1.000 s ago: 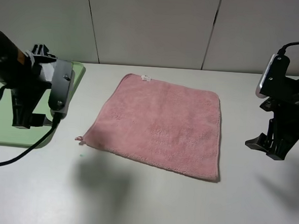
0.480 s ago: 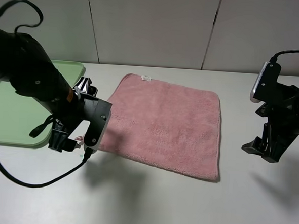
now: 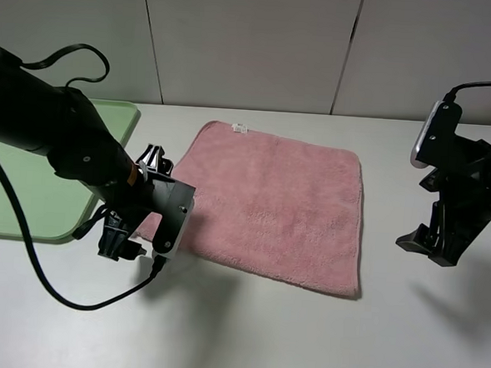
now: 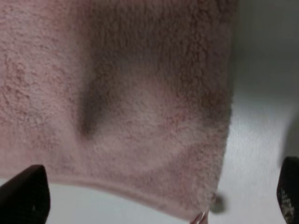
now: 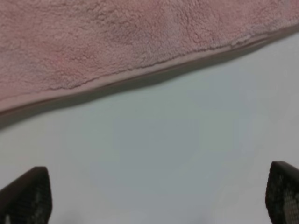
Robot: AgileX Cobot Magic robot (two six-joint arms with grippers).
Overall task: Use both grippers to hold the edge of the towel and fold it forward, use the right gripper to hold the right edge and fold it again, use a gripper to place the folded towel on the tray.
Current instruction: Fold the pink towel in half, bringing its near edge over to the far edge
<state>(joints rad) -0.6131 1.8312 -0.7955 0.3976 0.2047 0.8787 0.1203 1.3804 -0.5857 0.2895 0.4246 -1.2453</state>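
On the white table (image 3: pixel 303 338) you have the pink towel (image 3: pixel 269 202) lying flat and unfolded at the middle. Light green tray (image 3: pixel 120 114) sits at the far left, apart from the towel. Your left gripper (image 3: pixel 133 245) hangs over the towel's near left corner, jaws spread wide, nothing held; whether it touches the cloth cannot be told. Your right gripper (image 3: pixel 429 248) stands off the towel's right side over bare table, jaws likewise spread, empty. Right wrist view: stitched hem (image 5: pixel 140 74) runs straight. White label (image 3: pixel 240 129) at the far edge. Tiny loop (image 4: pixel 203 215) at the near left corner.
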